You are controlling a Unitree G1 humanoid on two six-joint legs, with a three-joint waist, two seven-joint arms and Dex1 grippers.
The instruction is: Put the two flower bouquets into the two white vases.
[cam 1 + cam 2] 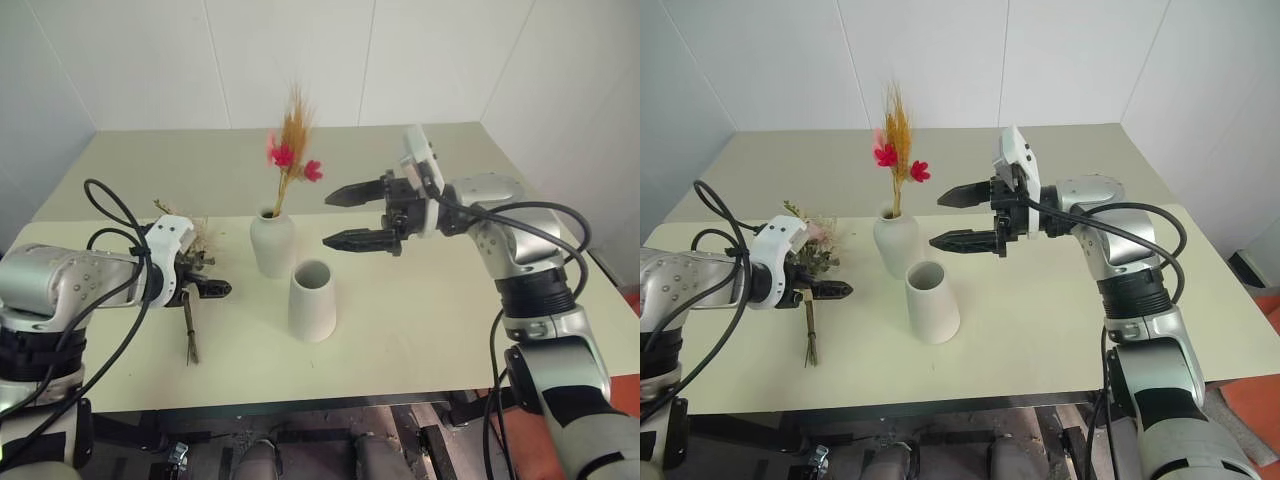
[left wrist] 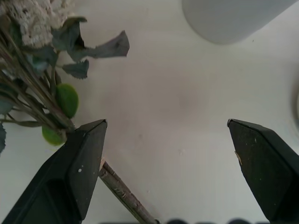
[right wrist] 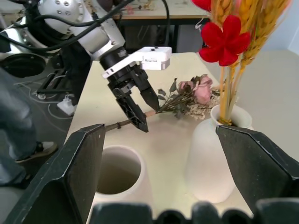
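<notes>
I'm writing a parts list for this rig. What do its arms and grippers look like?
Both arms are silver-grey metal with black joint bands and loose black cables. Each wrist carries a white housing. The left gripper and right gripper each have two black, tapering pointed fingers.

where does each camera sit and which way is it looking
Left eye and right eye views: on the head, looking forward and down at the pale table; both arms show, left gripper and right gripper open.
Left wrist view: along its open black fingers at the table and the bushy pink-rose bouquet's stems.
Right wrist view: along its own fingers, facing the left gripper.
Shared: the right wrist and head views show the rounded white vase holding orange grass stalks, and the wide-mouthed cone vase.
</notes>
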